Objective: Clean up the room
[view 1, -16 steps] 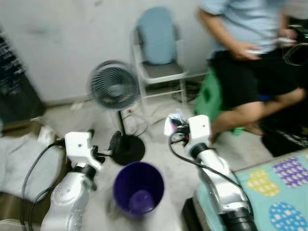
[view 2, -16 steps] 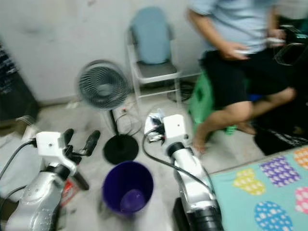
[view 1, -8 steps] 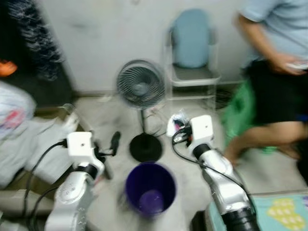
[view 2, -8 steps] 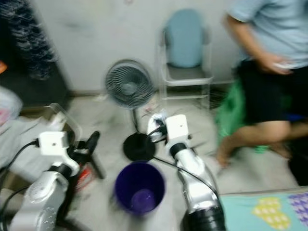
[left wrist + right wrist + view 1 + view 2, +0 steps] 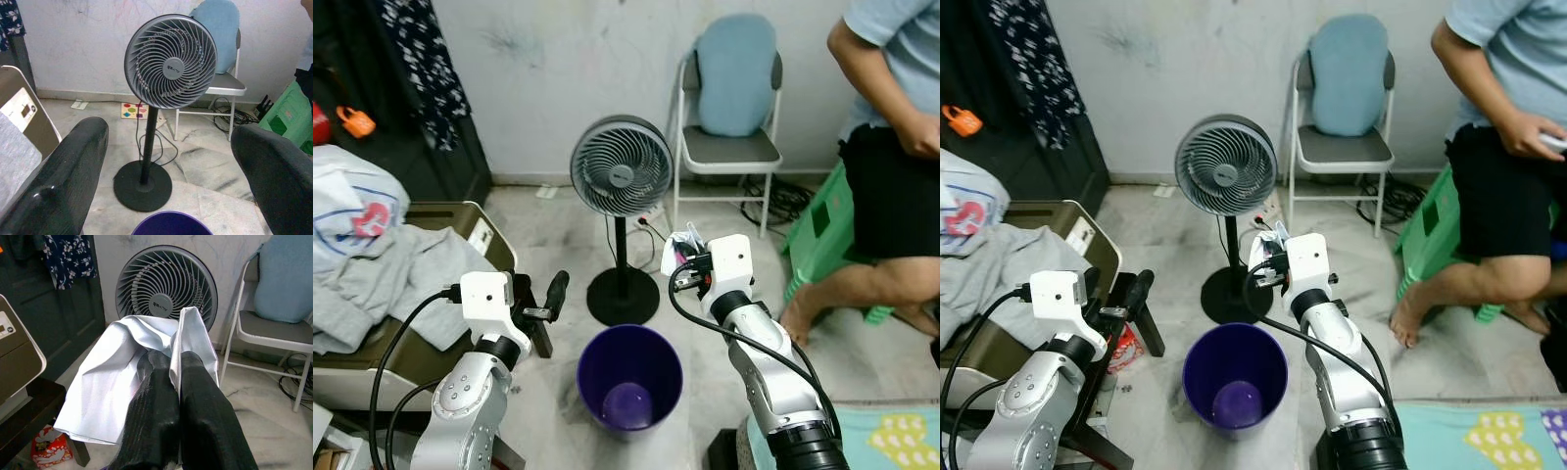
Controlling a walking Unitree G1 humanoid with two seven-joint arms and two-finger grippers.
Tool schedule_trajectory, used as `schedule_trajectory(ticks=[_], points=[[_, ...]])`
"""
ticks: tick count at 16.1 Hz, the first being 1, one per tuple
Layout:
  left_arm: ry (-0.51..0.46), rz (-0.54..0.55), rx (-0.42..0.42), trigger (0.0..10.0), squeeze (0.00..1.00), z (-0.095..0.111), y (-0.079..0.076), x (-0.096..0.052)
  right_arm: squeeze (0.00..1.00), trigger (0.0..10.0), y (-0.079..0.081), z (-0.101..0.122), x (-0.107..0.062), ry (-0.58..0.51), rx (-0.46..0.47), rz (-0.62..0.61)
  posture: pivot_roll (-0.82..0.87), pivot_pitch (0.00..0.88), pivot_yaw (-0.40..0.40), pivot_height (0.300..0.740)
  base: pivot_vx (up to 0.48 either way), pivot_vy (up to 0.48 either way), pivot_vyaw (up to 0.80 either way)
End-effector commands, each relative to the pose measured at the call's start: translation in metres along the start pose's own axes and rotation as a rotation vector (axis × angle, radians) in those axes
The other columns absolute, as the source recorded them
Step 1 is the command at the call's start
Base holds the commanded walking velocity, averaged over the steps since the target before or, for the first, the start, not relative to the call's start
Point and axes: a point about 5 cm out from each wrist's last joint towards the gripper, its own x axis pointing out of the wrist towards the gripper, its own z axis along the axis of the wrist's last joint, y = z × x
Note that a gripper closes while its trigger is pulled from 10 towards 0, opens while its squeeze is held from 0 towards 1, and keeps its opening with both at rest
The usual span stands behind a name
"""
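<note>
The purple bin (image 5: 629,377) stands on the pale marble floor (image 5: 558,220), right in front of the robot and between its two arms. Just behind the bin is the round black base of a grey pedestal fan (image 5: 621,166), and farther back, against the wall, a folding chair (image 5: 728,147) with a light blue cushion on it.

The right gripper (image 5: 171,377) is held up above the bin's far right rim, its two black fingers pressed together on a crumpled white wrapper (image 5: 117,382); the sheet folds over the fingertips and hangs down to one side of them. From the head camera the same wrapper pokes up beside the gripper's white housing.

The left gripper (image 5: 538,299) hangs to the left of the bin, fingers (image 5: 73,181) spread wide apart and holding nothing, pointed toward the fan.

Left of the bin, grey clothing (image 5: 386,279) lies heaped over a low brown unit. To the bin's right, a person (image 5: 891,147) in a light blue shirt sits on a green stool (image 5: 822,235).
</note>
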Motion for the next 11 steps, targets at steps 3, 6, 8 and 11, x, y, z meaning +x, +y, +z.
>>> schedule_trajectory(ticks=[3, 6, 8, 11], points=[[-0.022, -0.011, 0.007, 10.0, 0.00, 0.0050, 0.0002, -0.0005, 0.00, 10.0, 0.0029, 0.0020, 0.0021, -0.007, -0.008, 0.010, -0.10, 0.000, 0.016, 0.740, 0.346, 0.000, 0.00], [-0.021, -0.014, 0.004, 10.0, 0.00, 0.0048, -0.0001, -0.0007, 0.00, 10.0, 0.0021, 0.0015, 0.0027, -0.006, -0.008, 0.006, -0.10, 0.000, 0.016, 0.740, 0.375, 0.000, 0.00], [-0.020, -0.014, 0.002, 10.0, 0.00, 0.0049, -0.0002, -0.0005, 0.00, 10.0, 0.0017, 0.0017, 0.0029, -0.006, -0.009, 0.004, -0.10, 0.000, 0.016, 0.740, 0.371, 0.000, 0.00], [-0.016, -0.012, -0.002, 10.0, 0.00, 0.0045, 0.0000, -0.0001, 0.00, 10.0, 0.0011, 0.0021, 0.0031, -0.007, -0.011, 0.000, -0.10, 0.000, 0.016, 0.740, 0.309, 0.000, 0.00]])
